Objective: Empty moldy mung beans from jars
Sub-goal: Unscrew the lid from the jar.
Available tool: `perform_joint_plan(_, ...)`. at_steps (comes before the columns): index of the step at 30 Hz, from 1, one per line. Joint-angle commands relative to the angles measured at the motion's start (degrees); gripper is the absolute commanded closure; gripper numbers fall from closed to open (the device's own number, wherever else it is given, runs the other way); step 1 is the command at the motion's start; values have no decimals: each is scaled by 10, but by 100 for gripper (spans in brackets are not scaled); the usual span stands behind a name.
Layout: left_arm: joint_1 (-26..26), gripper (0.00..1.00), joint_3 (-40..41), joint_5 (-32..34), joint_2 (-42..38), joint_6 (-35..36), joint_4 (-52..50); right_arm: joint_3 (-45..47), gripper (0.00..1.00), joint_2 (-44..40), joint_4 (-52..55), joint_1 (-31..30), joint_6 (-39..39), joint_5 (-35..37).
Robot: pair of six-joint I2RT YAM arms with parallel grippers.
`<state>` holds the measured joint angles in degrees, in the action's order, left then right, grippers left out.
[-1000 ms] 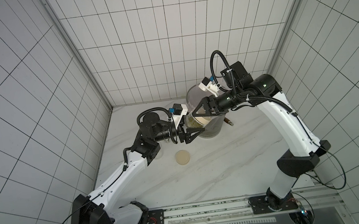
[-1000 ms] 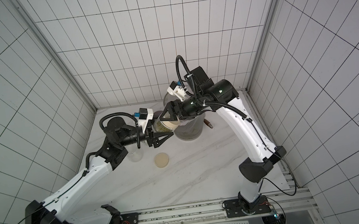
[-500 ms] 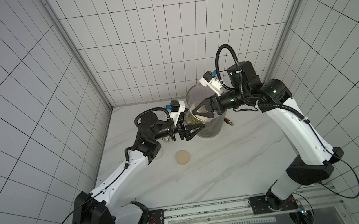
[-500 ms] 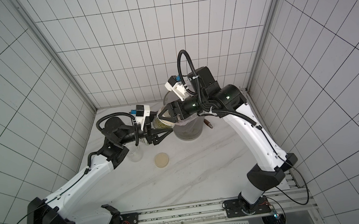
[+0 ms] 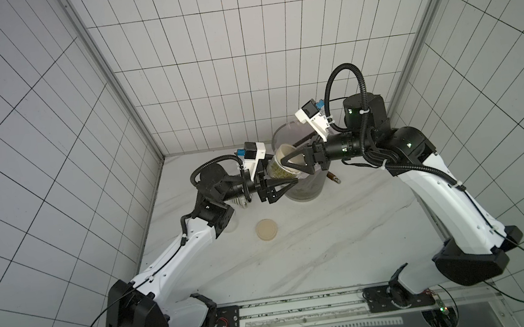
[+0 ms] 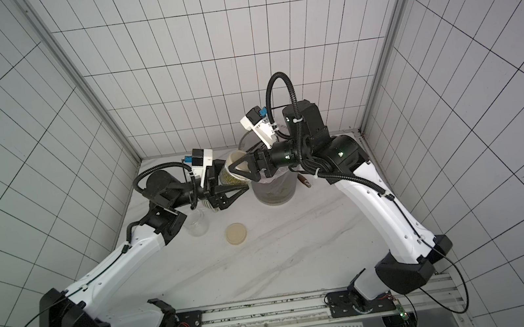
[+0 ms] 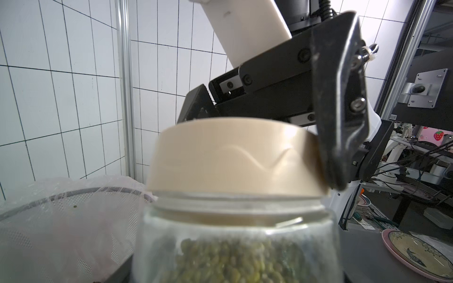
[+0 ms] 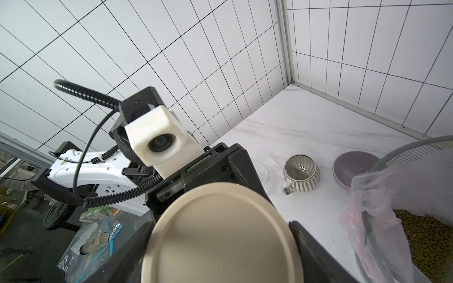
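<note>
While my left gripper (image 5: 277, 179) clasps the glass jar (image 7: 235, 227) of mung beans (image 7: 230, 259), raised and tilted just beside the grey bin (image 5: 305, 191), my right gripper (image 5: 292, 167) clamps its beige lid (image 7: 232, 156), which sits on the jar's neck.

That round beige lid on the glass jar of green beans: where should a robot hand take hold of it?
By the round beige lid's low side wall, fingers on opposite sides, coming straight at its flat top along the tilted clear glass jar's axis. It's a short round cap, and the jar body is already held.
</note>
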<state>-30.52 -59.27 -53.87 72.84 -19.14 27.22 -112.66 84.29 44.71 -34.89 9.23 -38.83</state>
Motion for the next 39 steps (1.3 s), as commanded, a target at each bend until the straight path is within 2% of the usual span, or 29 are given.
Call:
perform_joint_plan(1, 4, 76, -5, -41, -4, -46, -13, -6, 44, -32, -105, 3, -57, -51)
perform_joint_plan(7, 5, 76, -3, -40, -12, -47, -8, 11, 42, -40, -101, 2, -73, -68)
perform_joint_plan(13, 9, 76, -3, -39, -17, -49, -4, 14, 42, -54, -112, 3, -63, -45)
perform_joint_plan(19, 8, 76, -6, -39, -13, -47, -3, -24, 42, -36, -133, 8, -25, -48)
perform_joint_plan(25, 8, 76, -12, -41, -9, -48, 1, -49, 41, -21, -149, 26, 17, -81)
perform_joint_plan(32, 9, 76, -15, -41, -2, -52, 14, -52, 41, -11, -216, 62, 97, -141)
perform_joint_plan(39, 10, 76, -16, -39, -1, -51, 19, -34, 40, -10, -231, 101, 145, -149)
